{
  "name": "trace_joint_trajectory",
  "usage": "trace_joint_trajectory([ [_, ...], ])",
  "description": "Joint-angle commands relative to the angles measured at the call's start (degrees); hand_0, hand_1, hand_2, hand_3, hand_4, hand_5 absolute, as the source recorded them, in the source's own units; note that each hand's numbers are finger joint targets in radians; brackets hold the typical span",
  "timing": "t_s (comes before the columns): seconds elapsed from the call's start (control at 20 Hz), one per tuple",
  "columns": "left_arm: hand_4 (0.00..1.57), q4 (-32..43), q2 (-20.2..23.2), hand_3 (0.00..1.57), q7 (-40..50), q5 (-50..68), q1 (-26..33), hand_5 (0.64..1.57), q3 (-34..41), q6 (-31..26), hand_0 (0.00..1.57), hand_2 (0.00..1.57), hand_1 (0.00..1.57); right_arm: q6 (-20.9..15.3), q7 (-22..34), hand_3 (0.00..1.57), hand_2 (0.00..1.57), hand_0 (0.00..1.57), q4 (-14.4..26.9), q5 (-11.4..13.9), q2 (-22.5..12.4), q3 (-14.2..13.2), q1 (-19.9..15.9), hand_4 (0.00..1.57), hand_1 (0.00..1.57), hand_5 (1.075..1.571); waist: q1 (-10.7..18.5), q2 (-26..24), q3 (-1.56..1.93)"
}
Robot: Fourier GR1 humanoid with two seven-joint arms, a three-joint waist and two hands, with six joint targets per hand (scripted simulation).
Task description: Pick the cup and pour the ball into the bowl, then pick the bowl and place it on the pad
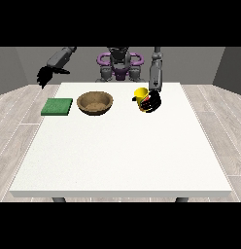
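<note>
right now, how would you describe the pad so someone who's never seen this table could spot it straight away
Start at the large white table and look along its far edge, toward the view's left corner. The pad lies flat there, just left of the brown bowl. It is the only green, square, flat thing on the table.

Light: bright, even, from above
Table (122,151): plain white, no glare
Shadows: faint, soft, under the bowl (95,103)
Edges: straight, no distortion
</note>
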Motion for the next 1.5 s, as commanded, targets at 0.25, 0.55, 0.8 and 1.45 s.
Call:
trace_joint_trajectory([
  [0.25,0.95,4.07,0.66,1.57,4.77,-7.24,-3.35,1.525,-3.14,9.08,1.36,1.57,1.36,3.8,0.08,0.0,0.0,0.0,6.86,-2.12,-5.79,-4.09,-0.52,0.0,0.0,1.555,1.2,-3.92,-0.13],
  [0.55,1.03,-2.07,-1.53,1.57,22.2,-19.39,-3.72,1.536,-15.71,8.17,1.38,1.57,1.38,3.3,-4.33,0.0,0.0,0.0,20.52,0.73,-7.41,-6.45,4.13,0.0,0.0,1.56,9.8,-16.76,0.04],
  [0.8,1.14,-0.79,-4.04,1.57,34.38,-30.94,-5.67,1.566,-22.49,12.36,1.37,1.57,1.37,3.64,-3.66,0.0,0.0,0.0,23.73,1.11,-8.3,-6.69,5.88,0.0,0.0,1.558,11.7,-20.8,0.0],
  [1.45,0.96,-6.84,-7.63,1.57,52.97,-48.23,-9.49,1.57,-33.31,6.44,1.08,1.57,1.08,4.21,-7.87,0.0,0.06,0.0,31.01,1.61,-10.38,-7.6,3.84,0.0,0.0,1.551,12.92,-19.92,-0.1],
])
